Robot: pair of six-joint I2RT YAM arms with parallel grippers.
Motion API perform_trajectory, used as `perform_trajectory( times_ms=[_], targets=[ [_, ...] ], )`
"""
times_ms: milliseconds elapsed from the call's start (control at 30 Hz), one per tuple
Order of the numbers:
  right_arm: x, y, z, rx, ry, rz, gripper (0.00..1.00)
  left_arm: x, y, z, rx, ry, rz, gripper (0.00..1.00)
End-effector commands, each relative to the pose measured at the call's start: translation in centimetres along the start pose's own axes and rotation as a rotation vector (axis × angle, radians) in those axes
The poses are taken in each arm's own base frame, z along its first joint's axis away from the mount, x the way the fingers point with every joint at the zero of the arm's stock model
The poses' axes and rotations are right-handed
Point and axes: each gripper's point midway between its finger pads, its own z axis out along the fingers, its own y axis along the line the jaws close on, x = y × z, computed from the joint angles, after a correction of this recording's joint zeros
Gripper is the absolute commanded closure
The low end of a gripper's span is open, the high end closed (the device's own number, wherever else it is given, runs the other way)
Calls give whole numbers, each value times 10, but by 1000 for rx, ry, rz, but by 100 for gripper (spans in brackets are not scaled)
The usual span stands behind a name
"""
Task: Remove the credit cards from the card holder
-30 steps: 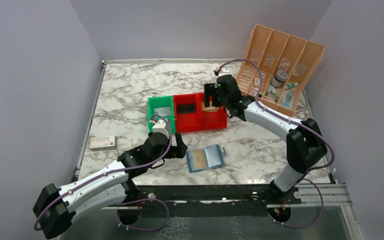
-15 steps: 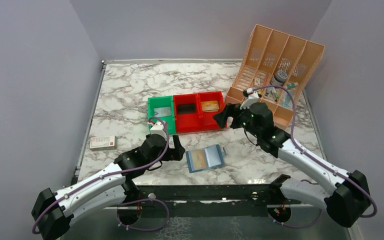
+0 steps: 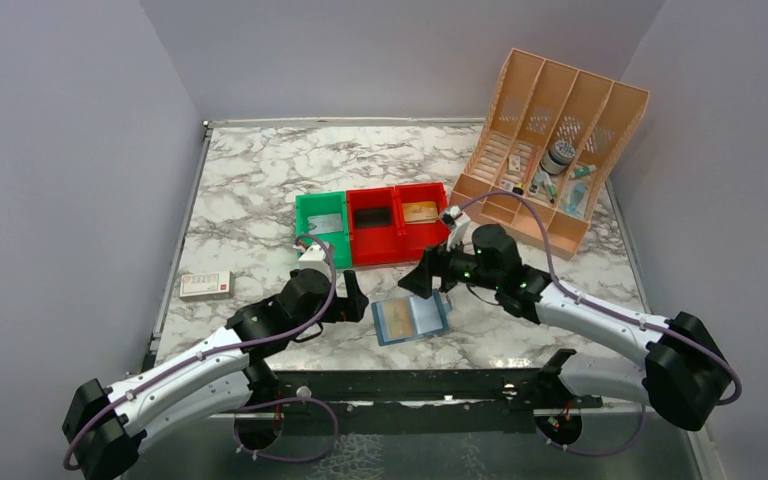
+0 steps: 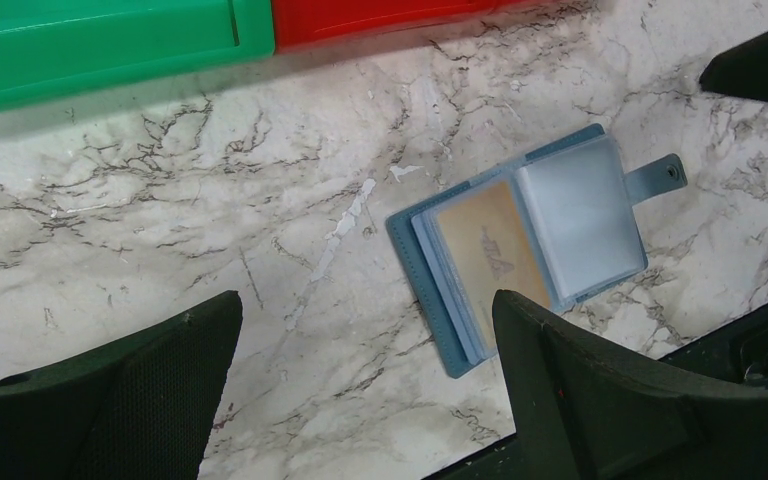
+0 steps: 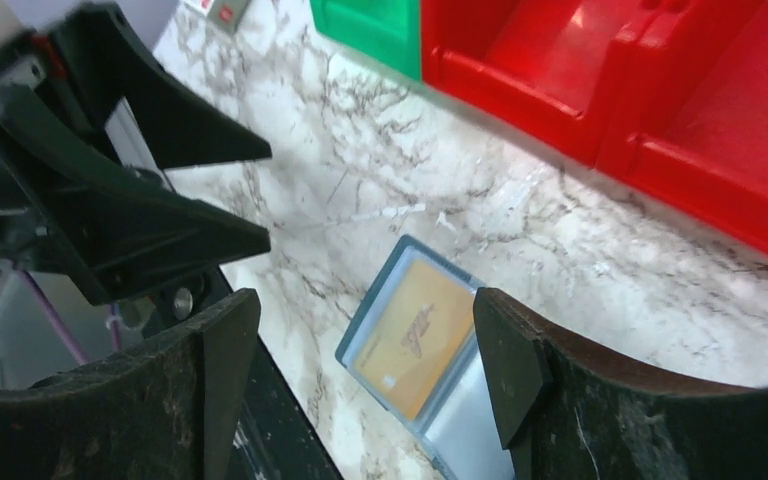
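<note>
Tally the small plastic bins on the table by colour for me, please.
Green bin: 1
Red bins: 2
Total: 3

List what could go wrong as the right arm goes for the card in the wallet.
The wallet lies loose on the marble; tugging the tan card may drag it along. The card sits flat in its sleeve, so the right jaws may pinch sleeve too. Right arm and left arm crowd it; they might collide.
</note>
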Motion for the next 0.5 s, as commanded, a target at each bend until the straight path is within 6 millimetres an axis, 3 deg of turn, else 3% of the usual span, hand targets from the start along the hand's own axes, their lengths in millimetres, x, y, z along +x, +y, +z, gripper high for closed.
perform_trajectory(
  times_ms=[0, 167, 333, 467],
  targets=[
    [16, -5, 11, 158, 45, -83, 22, -8, 1, 0, -16, -30, -10, 1],
    [40, -29, 16, 413, 129, -91, 25, -9, 2, -1, -23, -35, -24, 1],
    [51, -9, 27, 395, 137, -112, 31, -16, 1, -3, -22, -61, -42, 1],
    [68, -4, 36, 425, 188, -128, 33, -16, 1, -4, -20, -66, -46, 1]
  ],
)
